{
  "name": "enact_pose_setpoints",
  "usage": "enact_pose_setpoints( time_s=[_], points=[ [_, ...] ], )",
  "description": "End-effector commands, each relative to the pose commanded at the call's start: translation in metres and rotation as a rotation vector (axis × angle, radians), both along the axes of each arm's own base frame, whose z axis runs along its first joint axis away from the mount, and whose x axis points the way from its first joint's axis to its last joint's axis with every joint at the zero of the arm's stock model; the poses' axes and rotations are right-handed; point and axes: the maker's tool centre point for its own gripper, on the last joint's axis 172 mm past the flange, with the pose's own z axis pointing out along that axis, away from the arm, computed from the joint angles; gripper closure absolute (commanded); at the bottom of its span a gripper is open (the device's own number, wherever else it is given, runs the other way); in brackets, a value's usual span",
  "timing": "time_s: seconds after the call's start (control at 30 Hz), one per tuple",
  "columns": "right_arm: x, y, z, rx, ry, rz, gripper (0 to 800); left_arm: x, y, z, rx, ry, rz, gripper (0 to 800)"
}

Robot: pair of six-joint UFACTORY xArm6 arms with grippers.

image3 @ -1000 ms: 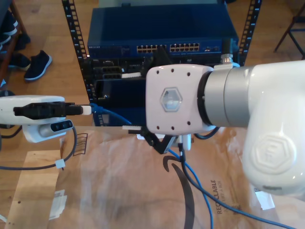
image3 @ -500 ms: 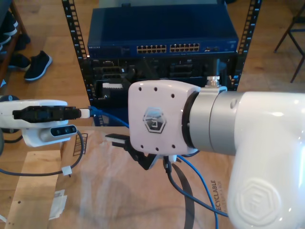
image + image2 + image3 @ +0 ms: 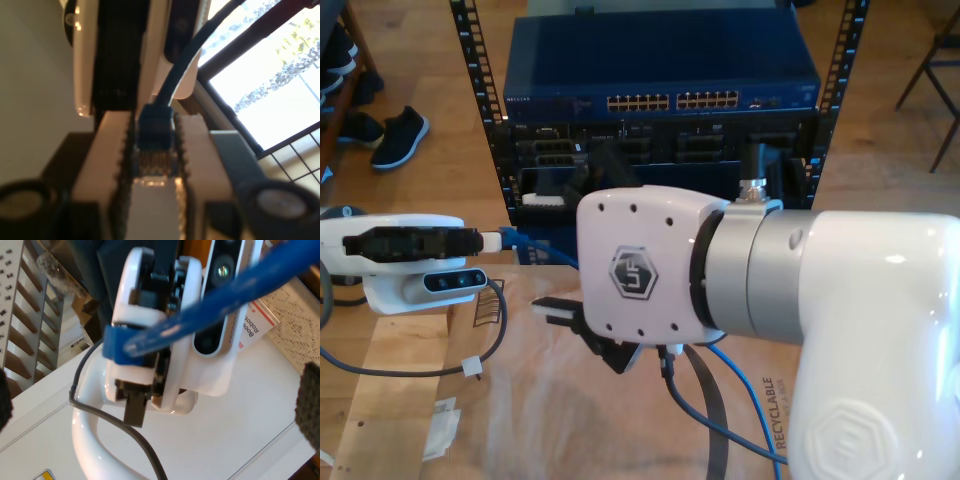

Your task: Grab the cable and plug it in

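Pinching the cable's [image 3: 172, 80] blue plug [image 3: 155, 135] between pressed-together pads, my first gripper [image 3: 492, 239] holds it at the exterior view's left, before the rack switch [image 3: 660, 100]. My second gripper's [image 3: 560, 310] jaw state I cannot tell. Taut cable could twist the plug, causing a missed port.

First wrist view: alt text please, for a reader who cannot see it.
Close up, my first tool is shut on the cable's blue plug, pinched between its two white ridged fingers. The cable runs away from the plug past a white and black robot part, with a bright window behind it.
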Motion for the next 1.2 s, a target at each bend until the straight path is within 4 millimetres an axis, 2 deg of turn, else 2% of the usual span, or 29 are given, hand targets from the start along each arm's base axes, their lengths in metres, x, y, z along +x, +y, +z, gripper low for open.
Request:
enact_pose_setpoints(
  time_s=[0.17,0.57,0.7,0.97,1.2],
  points=[
    [0.0024,-0.0003,0.0093,0.020,-0.028,-0.017,107,-0.0029,-0.0066,-0.0027,-0.003,0.011,-0.017,778],
    [0.0039,-0.0019,0.0065,0.020,-0.032,-0.027,338,-0.0031,-0.0084,-0.0026,0.001,0.007,-0.019,769],
    [0.0040,-0.0012,0.0040,0.015,-0.029,-0.026,363,-0.0042,-0.0107,-0.0023,0.000,0.007,-0.028,769],
    [0.0076,-0.0040,0.0066,0.022,-0.041,-0.042,480,-0.0051,-0.0118,-0.0007,-0.001,0.001,-0.031,766],
    [0.0085,-0.0026,0.0020,0.016,-0.035,-0.044,490,-0.0053,-0.0123,-0.0007,-0.001,0.000,-0.032,756]
  ],
)
